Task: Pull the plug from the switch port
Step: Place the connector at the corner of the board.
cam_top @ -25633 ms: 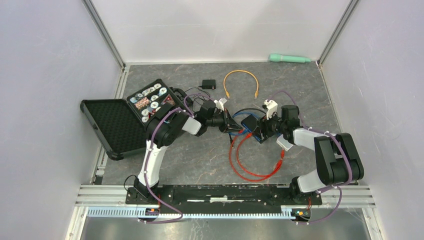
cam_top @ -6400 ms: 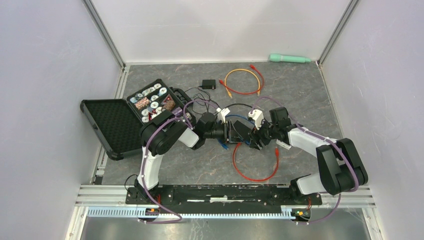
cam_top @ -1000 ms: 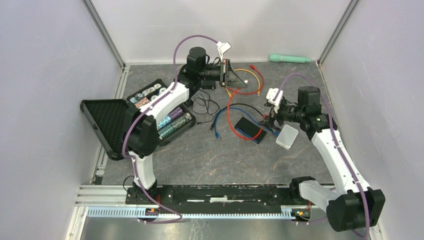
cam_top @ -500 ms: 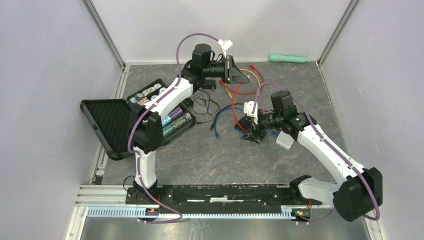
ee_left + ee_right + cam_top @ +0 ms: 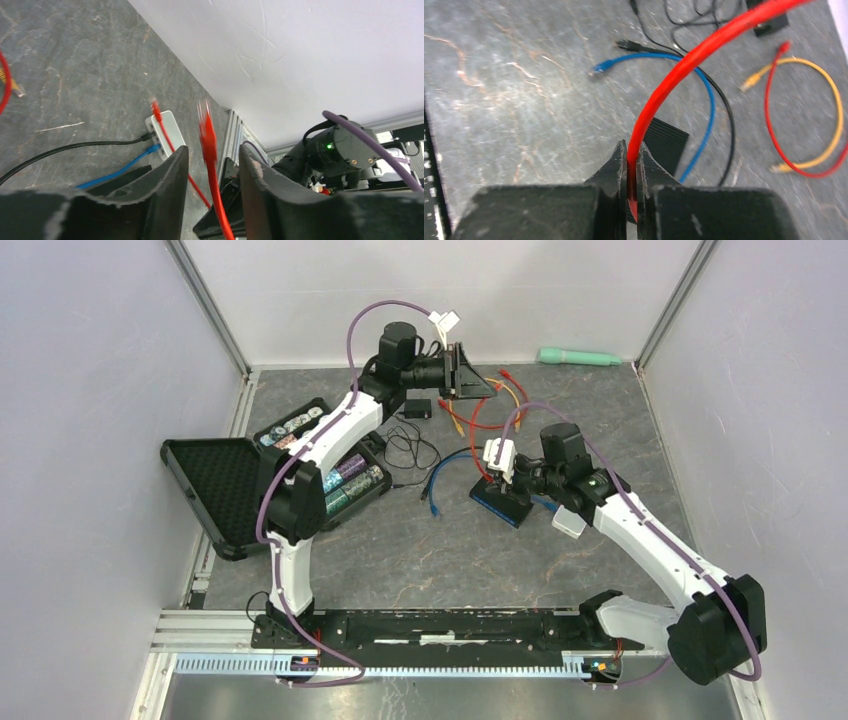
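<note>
The switch (image 5: 500, 505) is a dark ribbed box (image 5: 671, 140) lying mid-table. My right gripper (image 5: 500, 483) hangs well above it, shut on the red cable (image 5: 684, 65), whose end runs down between the jaws (image 5: 630, 147). The plug and the port are hidden under the fingers. The red cable (image 5: 480, 460) rises toward my left gripper (image 5: 476, 386) at the back of the table. In the left wrist view the fingers (image 5: 212, 149) stand apart, and the red cable (image 5: 212, 175) passes loosely between them, blurred and unclamped.
A blue cable (image 5: 445, 465) and a thin black cable (image 5: 410, 450) lie left of the switch. A white box (image 5: 570, 523) sits beside the right arm. An open black case (image 5: 215, 490) lies at the left. Orange and red cables (image 5: 824, 90) lie at the back, near a green tube (image 5: 580, 357).
My right gripper has closed on the red cable at the switch and risen well up. The left gripper has opened, so the cable now runs loose between its fingers.
</note>
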Controlling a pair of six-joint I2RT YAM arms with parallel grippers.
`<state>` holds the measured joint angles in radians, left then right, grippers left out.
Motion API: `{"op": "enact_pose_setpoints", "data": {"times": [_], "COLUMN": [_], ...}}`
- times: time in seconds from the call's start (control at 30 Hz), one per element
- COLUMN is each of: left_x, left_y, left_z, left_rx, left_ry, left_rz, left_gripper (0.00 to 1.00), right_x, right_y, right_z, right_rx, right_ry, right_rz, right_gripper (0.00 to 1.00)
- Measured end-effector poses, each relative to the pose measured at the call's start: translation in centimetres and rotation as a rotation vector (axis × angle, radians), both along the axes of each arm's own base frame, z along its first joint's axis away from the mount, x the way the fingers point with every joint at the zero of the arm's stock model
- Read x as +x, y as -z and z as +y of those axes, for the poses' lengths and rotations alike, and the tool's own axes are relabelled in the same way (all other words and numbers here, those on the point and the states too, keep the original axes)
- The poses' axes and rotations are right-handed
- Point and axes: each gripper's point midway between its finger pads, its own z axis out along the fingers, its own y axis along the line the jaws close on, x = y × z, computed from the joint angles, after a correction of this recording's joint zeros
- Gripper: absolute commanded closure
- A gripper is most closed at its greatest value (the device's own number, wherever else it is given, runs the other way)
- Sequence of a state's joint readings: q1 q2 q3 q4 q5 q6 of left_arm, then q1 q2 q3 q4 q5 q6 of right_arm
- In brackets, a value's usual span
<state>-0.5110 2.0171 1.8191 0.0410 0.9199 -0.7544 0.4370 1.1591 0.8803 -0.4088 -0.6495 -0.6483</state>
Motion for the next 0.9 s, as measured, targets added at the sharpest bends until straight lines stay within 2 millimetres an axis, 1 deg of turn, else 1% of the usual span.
{"op": "enact_pose_setpoints", "data": {"times": [0.03, 0.1, 0.17, 0.23, 0.33, 0.4, 0.47, 0.5, 0.53, 0.63, 0.7, 0.77, 0.9], "left_x": [0.2, 0.6, 1.0, 1.8, 2.3, 2.6, 3.2, 3.4, 3.6, 3.7, 3.1, 1.9, -0.1], "left_y": [0.1, 0.5, 1.0, 1.9, 3.3, 3.9, 4.3, 4.3, 4.3, 4.3, 4.4, 4.9, 6.2], "left_z": [0.2, 0.6, 1.1, 1.9, 3.7, 5.6, 8.1, 9.3, 10.6, 14.5, 16.2, 17.5, 19.0], "left_rx": [0.001, 0.008, 0.02, 0.046, 0.082, 0.108, 0.139, 0.157, 0.178, 0.244, 0.281, 0.326, 0.409], "left_ry": [-0.005, -0.016, -0.03, -0.063, -0.11, -0.145, -0.199, -0.226, -0.254, -0.336, -0.369, -0.385, -0.396], "left_rz": [0.0, 0.004, 0.007, 0.013, 0.037, 0.048, 0.045, 0.036, 0.024, -0.026, -0.054, -0.076, -0.117], "left_gripper": [0.28, 0.16, 0.1, 0.01, 0.0, 0.0, 0.0, 0.0, 0.0, 0.0, 0.0, 0.0, 0.0], "right_x": [0.5, 1.4, 2.5, 3.9, 6.4, 8.2, 10.2, 11.1, 12.3, 15.1, 16.5, 18.1, 21.9], "right_y": [0.0, 0.1, 0.0, -0.6, -2.2, -3.4, -4.4, -4.7, -5.0, -5.3, -5.1, -4.8, -4.5], "right_z": [-0.4, -1.1, -2.0, -3.2, -5.2, -6.9, -8.8, -9.4, -10.9, -13.7, -15.1, -16.5, -18.8], "right_rx": [-0.015, -0.05, -0.088, -0.119, -0.142, -0.152, -0.163, -0.17, -0.179, -0.203, -0.223, -0.243, -0.276], "right_ry": [0.027, 0.081, 0.138, 0.203, 0.297, 0.36, 0.426, 0.445, 0.49, 0.569, 0.608, 0.644, 0.71], "right_rz": [-0.017, -0.039, -0.057, -0.083, -0.124, -0.147, -0.162, -0.166, -0.168, -0.159, -0.145, -0.12, -0.092], "right_gripper": [1.0, 1.0, 1.0, 1.0, 1.0, 1.0, 1.0, 1.0, 1.0, 1.0, 1.0, 1.0, 1.0]}}
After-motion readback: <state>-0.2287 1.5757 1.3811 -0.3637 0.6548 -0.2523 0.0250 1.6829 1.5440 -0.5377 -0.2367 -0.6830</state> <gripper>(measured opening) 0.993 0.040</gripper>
